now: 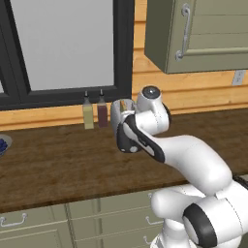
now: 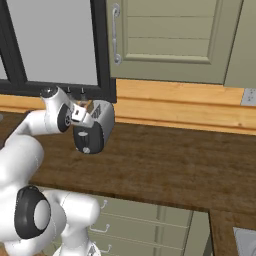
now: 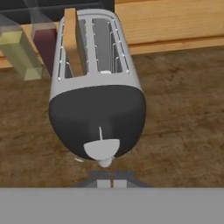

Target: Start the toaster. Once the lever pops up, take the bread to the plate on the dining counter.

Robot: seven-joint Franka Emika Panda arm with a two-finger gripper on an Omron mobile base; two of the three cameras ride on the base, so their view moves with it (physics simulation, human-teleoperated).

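The silver-grey toaster [image 3: 96, 74] stands on the dark wood worktop [image 3: 183, 122] with its black end face [image 3: 97, 116] turned toward me. A pale round dial [image 3: 101, 148] sits low on that face. I cannot make out the lever against the black. The bread [image 3: 72, 41], a tan slice, stands in the left slot. My gripper [image 3: 105, 180] is shut with nothing between its fingertips, just in front of the dial end. From the right base view my hand sits in front of the toaster [image 2: 97, 122]. The plate and the dining counter are out of view.
Two slim bottles [image 1: 88, 114] [image 1: 102, 111] stand just left of the toaster [image 1: 121, 107] against the wood wall. A blue-filled bowl [image 1: 2, 144] sits at the far left. A wall cabinet [image 1: 203, 34] hangs above, with green drawers [image 1: 106, 220] below.
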